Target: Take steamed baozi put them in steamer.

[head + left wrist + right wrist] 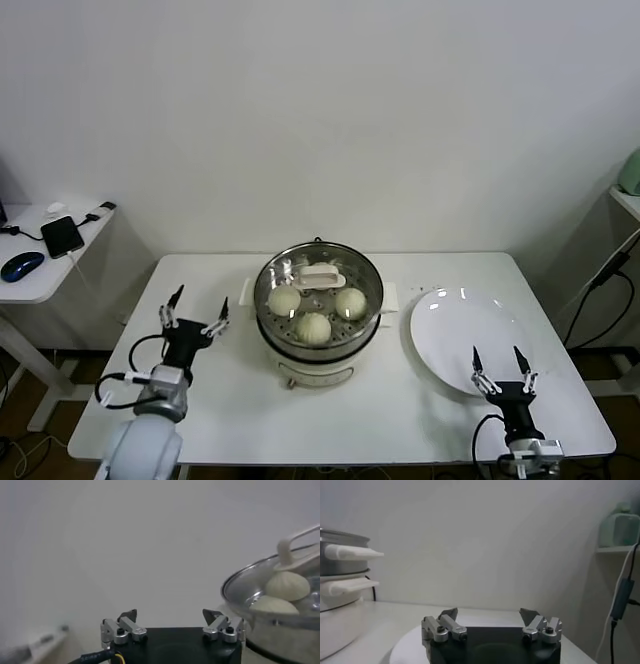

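The steel steamer (pixel 318 305) stands mid-table on its cream base. Three cream-white baozi lie on its perforated tray: one at the left (pixel 284 299), one at the right (pixel 350 302), one at the front (pixel 314 327). The glass lid's cream handle (pixel 322 277) lies over the back of the pot and hides what is behind it. My left gripper (pixel 195 310) is open and empty, left of the steamer; its wrist view (pixel 170 615) shows two baozi (pixel 287 586) under the lid's rim. My right gripper (pixel 499 365) (pixel 488 613) is open and empty over the front edge of the white plate (pixel 462 325).
The plate holds nothing and shows under my right gripper (pixel 407 645). The steamer's side handles (pixel 352 553) show in the right wrist view. A side table (pixel 45 275) with a phone and mouse stands at the far left. A shelf and cable (pixel 600 280) are at the far right.
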